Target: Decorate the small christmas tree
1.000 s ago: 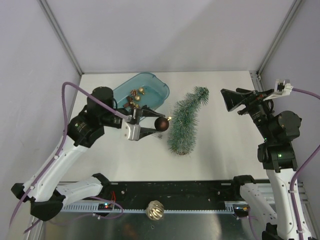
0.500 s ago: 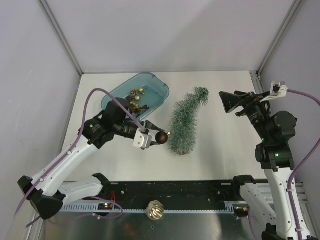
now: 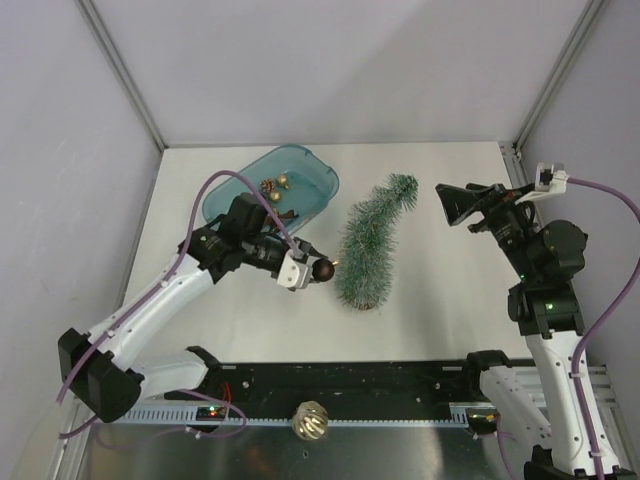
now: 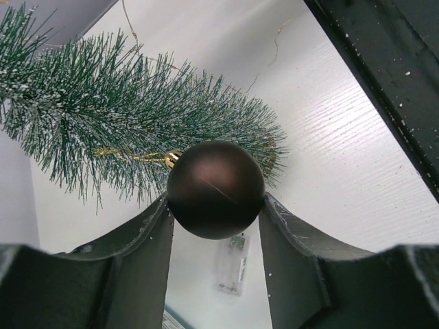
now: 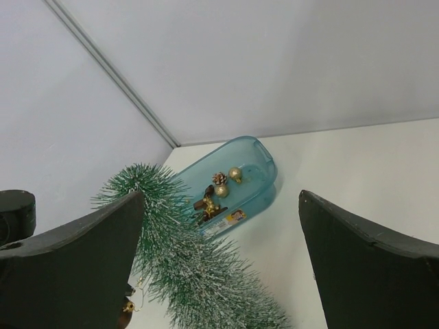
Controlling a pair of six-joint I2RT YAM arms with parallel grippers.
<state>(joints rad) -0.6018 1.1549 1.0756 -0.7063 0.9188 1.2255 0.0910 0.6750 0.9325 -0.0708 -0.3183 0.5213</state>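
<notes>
The small christmas tree (image 3: 368, 246) stands upright mid-table, its tip bent over; it also shows in the left wrist view (image 4: 116, 116) and the right wrist view (image 5: 199, 274). My left gripper (image 3: 318, 270) is shut on a dark brown bauble (image 4: 215, 189) (image 3: 323, 270), held just left of the tree's lower branches, its gold cap and hook touching the needles. My right gripper (image 3: 450, 203) hangs open above the table to the right of the tree tip, nothing between its fingers (image 5: 75, 267).
A teal tub (image 3: 310, 170) (image 5: 264, 161) at the back left holds gold baubles, a pine cone and brown ornaments. A clear battery pack (image 4: 232, 264) lies on the table beneath the left gripper. A gold ball (image 3: 311, 421) rests on the front rail.
My left arm has swung lower and carried the brown bauble slightly nearer, keeping it against the tree's lower left side. The right gripper has barely moved.
</notes>
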